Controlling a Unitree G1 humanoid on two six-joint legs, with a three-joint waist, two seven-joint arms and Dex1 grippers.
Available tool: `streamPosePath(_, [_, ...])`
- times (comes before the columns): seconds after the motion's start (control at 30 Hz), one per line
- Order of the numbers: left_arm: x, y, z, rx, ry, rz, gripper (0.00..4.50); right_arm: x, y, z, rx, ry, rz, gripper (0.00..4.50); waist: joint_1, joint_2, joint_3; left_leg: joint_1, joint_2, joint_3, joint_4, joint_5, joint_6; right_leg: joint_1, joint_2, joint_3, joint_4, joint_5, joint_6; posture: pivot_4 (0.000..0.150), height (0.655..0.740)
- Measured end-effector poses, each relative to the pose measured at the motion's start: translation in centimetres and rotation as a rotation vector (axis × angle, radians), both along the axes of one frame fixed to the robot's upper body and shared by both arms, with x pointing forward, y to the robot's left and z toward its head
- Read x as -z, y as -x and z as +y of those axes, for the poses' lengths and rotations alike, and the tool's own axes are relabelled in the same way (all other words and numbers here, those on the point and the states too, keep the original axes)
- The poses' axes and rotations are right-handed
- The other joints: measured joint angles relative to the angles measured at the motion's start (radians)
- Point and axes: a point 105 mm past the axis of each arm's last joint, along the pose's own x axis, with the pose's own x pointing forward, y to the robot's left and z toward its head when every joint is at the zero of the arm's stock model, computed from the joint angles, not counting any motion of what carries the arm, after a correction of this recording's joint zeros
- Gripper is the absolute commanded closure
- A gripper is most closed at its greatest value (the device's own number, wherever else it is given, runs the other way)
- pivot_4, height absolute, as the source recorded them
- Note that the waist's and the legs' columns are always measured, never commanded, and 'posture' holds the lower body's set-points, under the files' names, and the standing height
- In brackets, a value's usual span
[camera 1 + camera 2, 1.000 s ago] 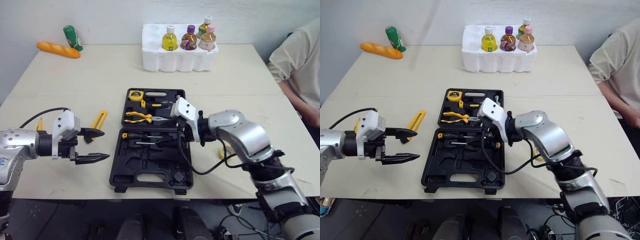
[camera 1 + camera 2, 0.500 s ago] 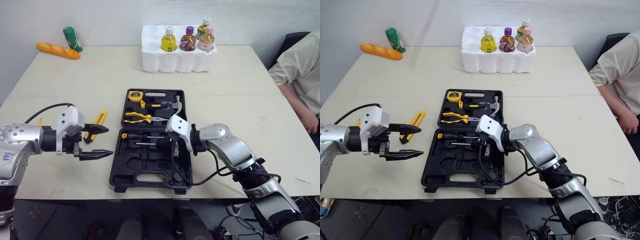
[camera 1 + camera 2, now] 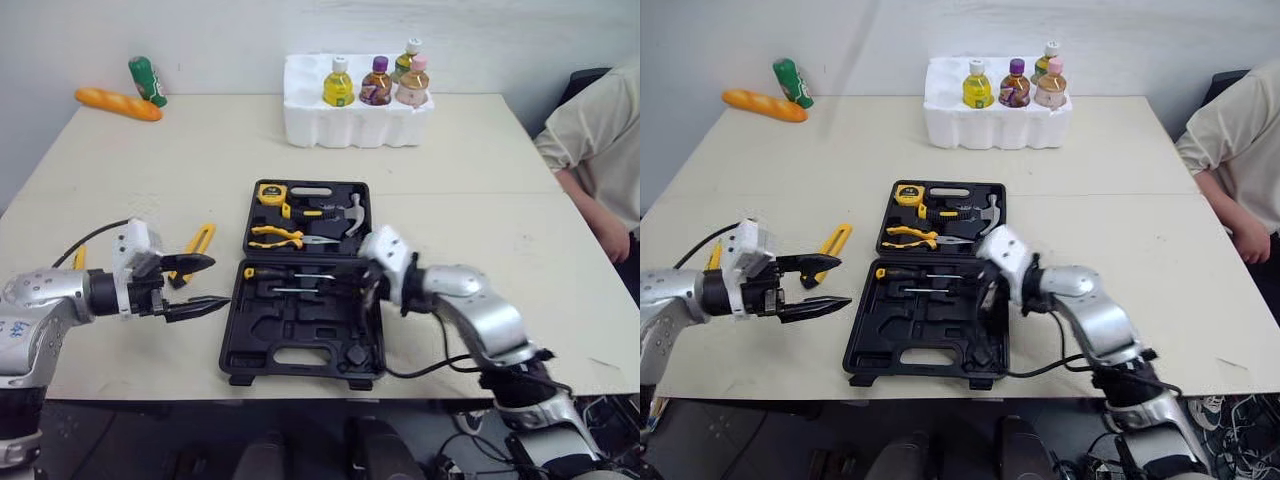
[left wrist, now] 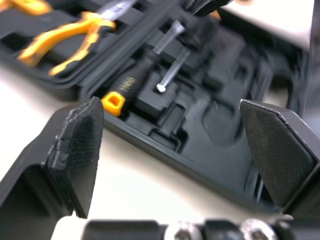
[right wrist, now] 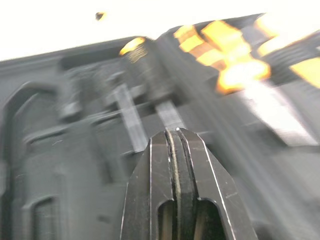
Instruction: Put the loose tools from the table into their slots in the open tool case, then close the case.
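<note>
**Case part filled, yellow tool out, lid open**

Nearest us, the front half of the open tool case [image 3: 252, 322] shows several moulded slots with nothing in them, so we judge the filling unfinished. The left claw [image 3: 218, 281] hovers just beside the case's left edge, its fingers spread wide and carrying nothing. The right claw [image 5: 176, 131] hangs over the right side of the case, its fingers pressed together with nothing between them.

A little further in, the screwdrivers [image 3: 288, 272] lie seated along the back of that front half. Left of the case, a yellow-handled tool [image 3: 198, 242] lies loose on the surface [image 3: 180, 160], near the left claw but apart from it; we cannot tell what kind of tool it is. A smaller yellow piece [image 3: 78, 257] shows beside the left arm, too small for us to name.

In the far half, the yellow pliers [image 3: 273, 236], the hammer [image 3: 347, 213] and the tape measure [image 3: 271, 190] sit in their places.

Beyond, a white foam tray [image 3: 350, 125] of bottles [image 3: 340, 80], a bread loaf [image 3: 118, 102] and a green bottle [image 3: 147, 78] stand well apart from the case, and a person's sleeve [image 3: 590, 120] shows at the right.

As we read it, at least the yellow-handled tool has yet to be slotted, and the case has yet to be closed
</note>
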Motion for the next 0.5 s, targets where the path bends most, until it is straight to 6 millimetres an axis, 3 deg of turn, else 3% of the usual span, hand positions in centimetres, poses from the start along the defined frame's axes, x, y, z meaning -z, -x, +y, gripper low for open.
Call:
streamPosePath(0.07, [0.5, 0.8, 1.5, -0.085, 0.04, 0.036, 0.0, -0.8, 1.1, -2.9, 0.041, -0.015, 0.011, 3.16, 0.0, 0.0, 0.0, 0.001, 0.0, 0.0, -0.001, 0.0, 0.001, 0.001, 0.0, 0.0, -0.001, 0.0, 0.0, 0.15, 0.7367])
streamPosePath(0.13, [1.4, 1.9, 3.7, -0.185, 0.053, 0.075, 0.0, -0.3, 2.7, -6.1, 0.086, 0.001, 0.081, 2.15, 0.0, 0.0, 0.0, 0.001, 0.0, 0.001, -0.001, -0.001, 0.002, 0.002, 0.0, 0.0, -0.002, 0.0, 0.0, 0.15, 0.7367])
streamPosePath(0.27, [4.5, 4.1, 10.6, -0.499, 0.081, 0.155, 0.0, 0.5, 5.5, -14.1, 0.273, 0.05, 0.2, 0.14, 0.002, 0.0, 0.001, 0.004, 0.0, 0.002, -0.001, -0.006, 0.01, 0.005, -0.001, 0.0, -0.01, 0.0, 0.0, 0.15, 0.7367])
streamPosePath(0.4, [5.8, 6.2, 16.1, -0.773, 0.116, 0.142, 0.0, 0.6, 7.4, -21.6, 0.506, 0.067, 0.237, 0.06, 0.004, -0.004, 0.003, 0.013, 0.0, 0.001, -0.002, -0.005, 0.009, 0.013, -0.002, 0.001, -0.01, 0.001, -0.001, 0.15, 0.7367])
streamPosePath(0.5, [6.1, 7.4, 19.3, -0.914, 0.064, 0.123, 0.0, 0.7, 8.5, -25.5, 0.629, 0.089, 0.226, 0.06, 0.002, -0.004, 0.003, 0.021, 0.0, 0.001, -0.005, -0.008, 0.004, 0.021, -0.002, 0.001, -0.012, -0.009, -0.018, 0.15, 0.7367])
